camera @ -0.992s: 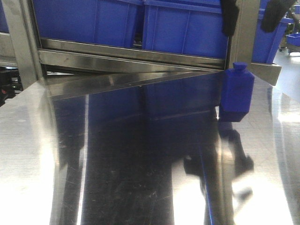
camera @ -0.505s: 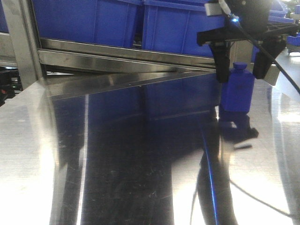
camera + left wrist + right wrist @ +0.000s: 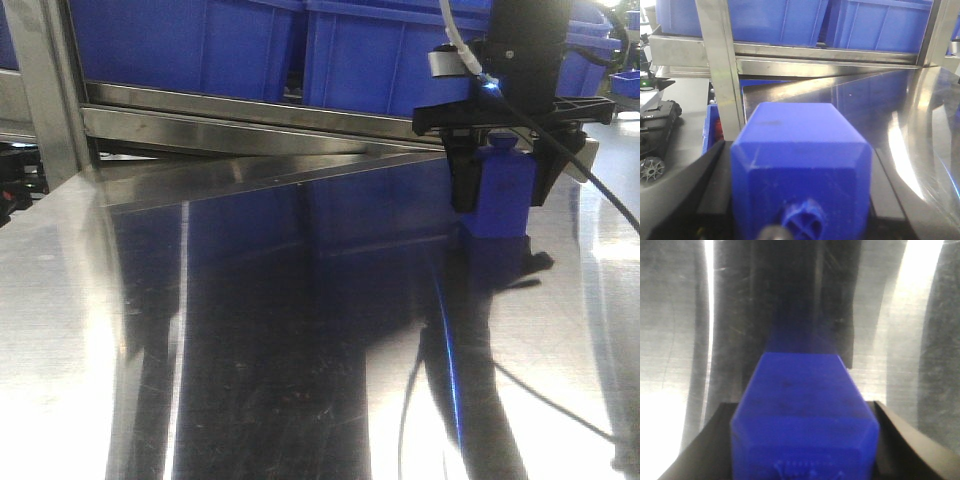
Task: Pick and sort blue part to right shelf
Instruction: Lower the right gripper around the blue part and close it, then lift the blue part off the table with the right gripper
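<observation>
One big rack fills the back: right shelf (image 3: 280, 110), steel front rail, blue crates (image 3: 380, 60) above it. Below and in front, a steel table (image 3: 250, 330), very reflective.

Right gripper (image 3: 504, 195) comes down from above over the blue part (image 3: 498, 212), which stands upright on the table at the far right, just in front of the rail. Fingers sit against both flanks, so it reads as pinching the part; base is on the table, not lifted. Right wrist view agrees: block between two dark fingers, table beneath.

Left gripper (image 3: 795, 192) carries a second blue part (image 3: 800, 150), lying lengthwise, nub end toward the camera, off the table and facing the rack. Pinched too, I'd say.

Step, my read: grasp of the standing part, pre-lift.

Next move needs:
- straight vertical lift first, with the rail edge this near
- enough height to clear the rail and crate rim
- then forward, release over a crate
- firm grip, since the smooth flat sides could slip
</observation>
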